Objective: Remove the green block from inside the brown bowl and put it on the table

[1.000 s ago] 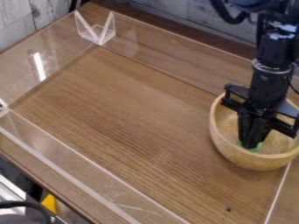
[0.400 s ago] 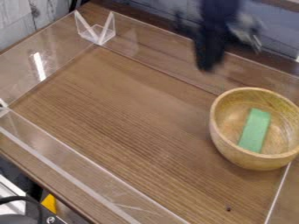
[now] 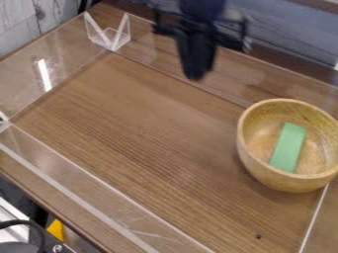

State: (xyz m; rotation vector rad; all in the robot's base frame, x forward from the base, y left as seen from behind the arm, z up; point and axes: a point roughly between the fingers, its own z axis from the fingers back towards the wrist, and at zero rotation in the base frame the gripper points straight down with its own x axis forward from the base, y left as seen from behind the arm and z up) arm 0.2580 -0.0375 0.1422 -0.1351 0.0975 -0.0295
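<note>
The green block (image 3: 288, 146) lies flat inside the brown bowl (image 3: 263, 172), which sits at the right side of the table (image 3: 145, 138). My gripper (image 3: 199, 71) is a dark, motion-blurred shape hanging over the back middle of the table, well to the left of the bowl and above the surface. It points down, its fingers look drawn together, and nothing green shows between them. The gripper touches neither the block nor the bowl.
Low clear plastic walls (image 3: 79, 193) run along the table's edges. A clear folded plastic piece (image 3: 109, 32) stands at the back left corner. The bowl sits close to the right wall.
The gripper has lifted out of the bowl and swung left across the back of the table. The green block stayed in the bowl, uncovered now.
</note>
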